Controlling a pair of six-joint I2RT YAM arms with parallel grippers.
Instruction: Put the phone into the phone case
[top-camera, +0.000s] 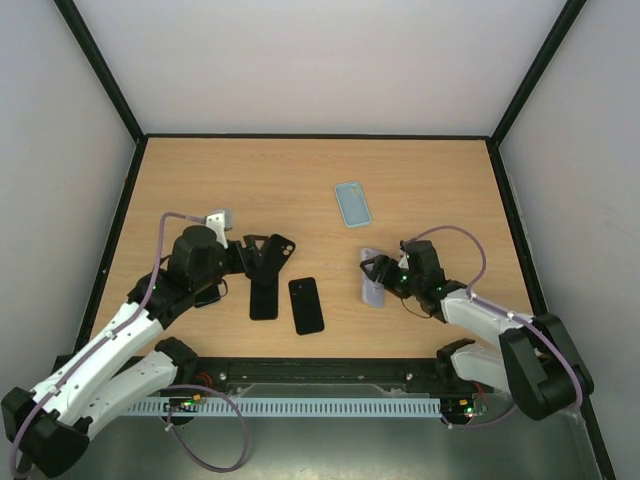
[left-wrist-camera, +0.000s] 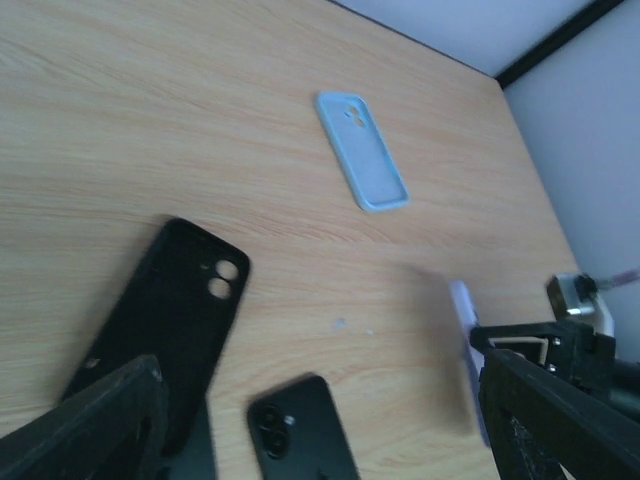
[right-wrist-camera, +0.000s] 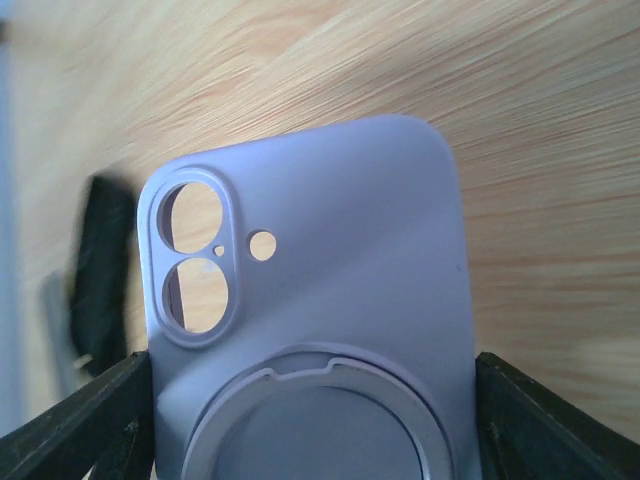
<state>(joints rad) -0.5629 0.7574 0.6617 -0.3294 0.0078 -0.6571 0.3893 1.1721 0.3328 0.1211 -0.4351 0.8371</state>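
A black phone (top-camera: 306, 305) lies camera side up at the table's front middle; it also shows in the left wrist view (left-wrist-camera: 300, 432). A black case (top-camera: 265, 285) lies just left of it, also in the left wrist view (left-wrist-camera: 172, 310). My left gripper (top-camera: 263, 252) is open over the black case, its jaws (left-wrist-camera: 320, 450) wide apart and holding nothing. My right gripper (top-camera: 380, 273) is shut on a lavender ring-backed case (right-wrist-camera: 330, 300) and holds it on edge right of the phone (top-camera: 372, 280).
A light blue case (top-camera: 352, 203) lies flat at the back middle, also in the left wrist view (left-wrist-camera: 362, 150). A dark flat object (top-camera: 207, 296) peeks out under my left arm. Black-framed walls bound the table.
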